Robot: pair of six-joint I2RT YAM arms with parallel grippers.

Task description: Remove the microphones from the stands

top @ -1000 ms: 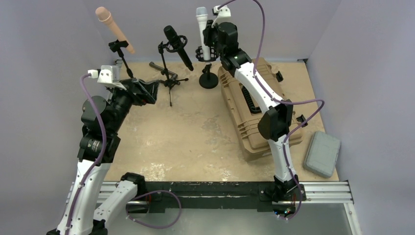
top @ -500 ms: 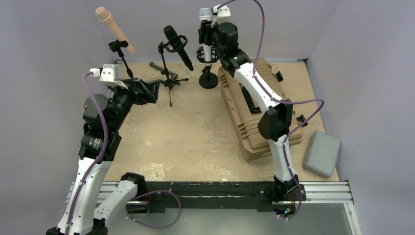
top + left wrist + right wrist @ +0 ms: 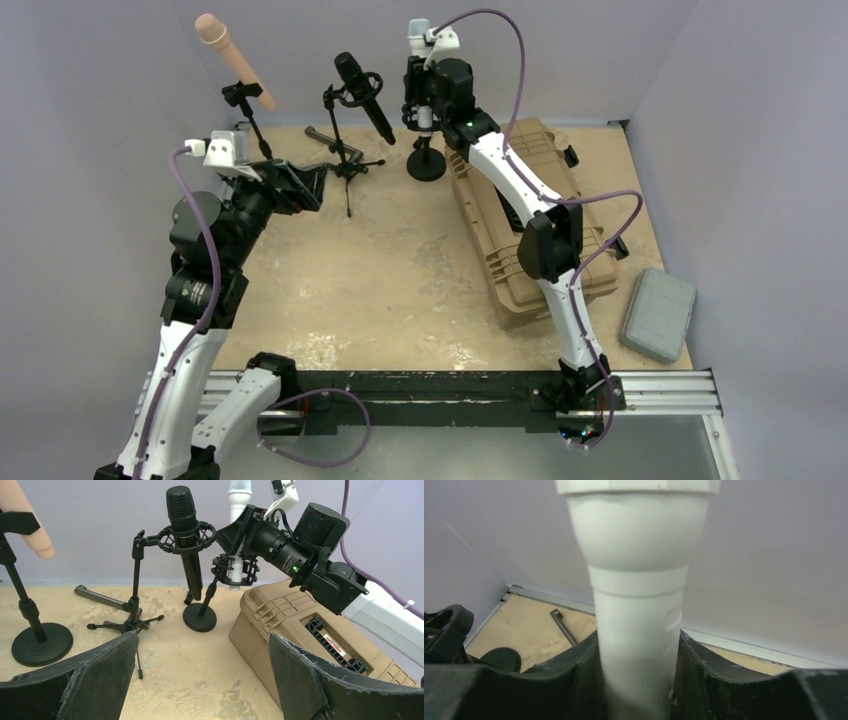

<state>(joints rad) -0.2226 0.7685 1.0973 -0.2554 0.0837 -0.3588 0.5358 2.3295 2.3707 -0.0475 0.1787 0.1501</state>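
Observation:
A white microphone [image 3: 417, 30] stands upright in a black shock mount [image 3: 421, 112] on a round-base stand [image 3: 427, 165] at the back of the table. My right gripper [image 3: 421, 85] is shut on its body just above the mount. In the right wrist view the white microphone [image 3: 639, 605] fills the middle, with the black fingers [image 3: 574, 675] pressed on both sides. The left wrist view also shows the white microphone [image 3: 239, 495] and its mount [image 3: 235, 570]. My left gripper [image 3: 300, 185] is open and empty at the left, above the table [image 3: 202, 637].
A black microphone [image 3: 363, 95] sits in a shock mount on a tripod stand [image 3: 347, 170]. A peach microphone [image 3: 235, 60] is clipped on a stand at the far left. A tan hard case [image 3: 520, 230] lies under my right arm. A grey case [image 3: 658, 313] lies at the right.
My right gripper has moved down onto the white microphone and closed round it. The left arm has shifted only slightly.

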